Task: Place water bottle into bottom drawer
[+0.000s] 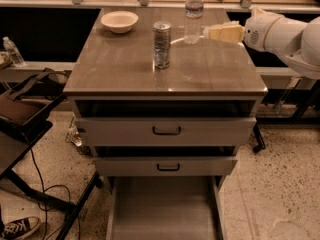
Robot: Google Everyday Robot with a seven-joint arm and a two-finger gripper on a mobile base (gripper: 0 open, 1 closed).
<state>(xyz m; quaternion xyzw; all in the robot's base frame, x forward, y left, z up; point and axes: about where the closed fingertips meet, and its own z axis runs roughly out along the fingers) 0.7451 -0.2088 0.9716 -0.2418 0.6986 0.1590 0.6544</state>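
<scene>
The water bottle [193, 14], clear ribbed plastic with a white cap, stands upright at the back of the cabinet top, right of centre. My gripper [212, 32] reaches in from the right on a white arm, its pale fingers [225, 32] pointing left, just to the right of the bottle's lower half and close to it. It holds nothing. The bottom drawer [165, 214] is pulled out at floor level, its flat grey floor bare.
A silver drink can [161, 44] stands mid-top, left of the bottle. A white bowl [119, 21] sits at the back left. Two upper drawers with black handles [166, 131] are slightly open. A black stand and cables are at the left, a shoe [15, 228] on the floor.
</scene>
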